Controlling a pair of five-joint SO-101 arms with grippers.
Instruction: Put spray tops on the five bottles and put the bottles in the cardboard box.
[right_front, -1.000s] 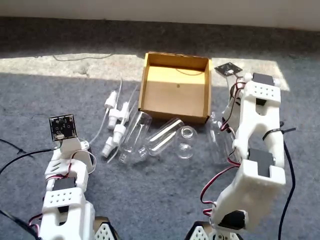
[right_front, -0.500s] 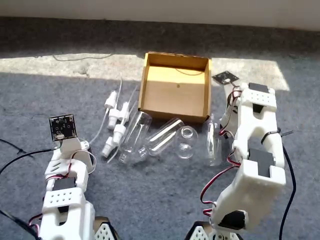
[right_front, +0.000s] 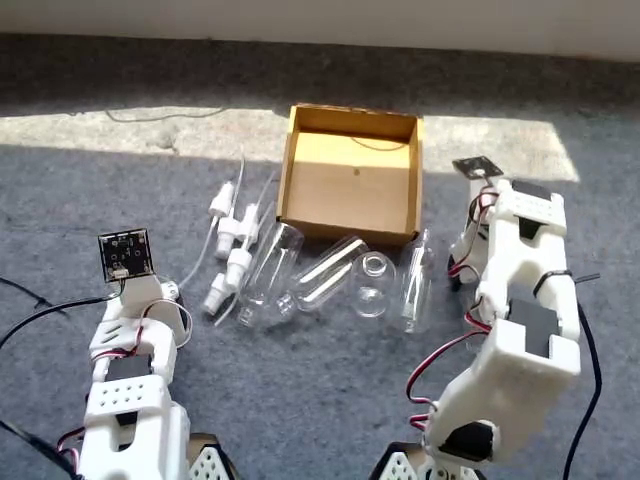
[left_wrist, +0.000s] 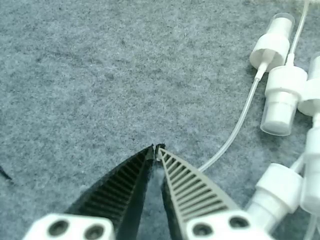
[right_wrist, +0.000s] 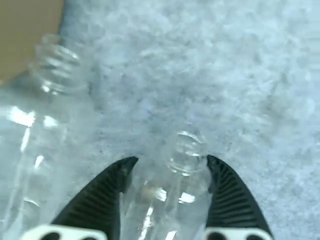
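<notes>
Several clear bottles lie on the grey carpet in front of the cardboard box (right_front: 350, 180): one at the left (right_front: 270, 262), one in the middle (right_front: 325, 272), and one (right_front: 417, 280) beside the right arm (right_front: 515, 300). Another bottle (right_front: 372, 283) stands between them. In the right wrist view my right gripper (right_wrist: 167, 161) is closing on a clear bottle (right_wrist: 185, 155), neck pointing away; the neighbouring bottle (right_wrist: 45, 100) lies alongside, near the box (right_wrist: 25, 30). My left gripper (left_wrist: 156, 149) is shut and empty over bare carpet, next to several white spray tops (left_wrist: 280, 100), also seen in the high view (right_front: 230, 250).
The spray tops' thin tubes (left_wrist: 235, 130) trail across the carpet close to my left gripper's tips. A sunlit strip of floor (right_front: 120, 130) runs behind the box. Cables (right_front: 30, 300) hang beside the left arm (right_front: 130, 340).
The right arm has drawn back and to the right. The bottle that it partly covered now lies in plain sight, shifted slightly left. The left arm has not moved.
</notes>
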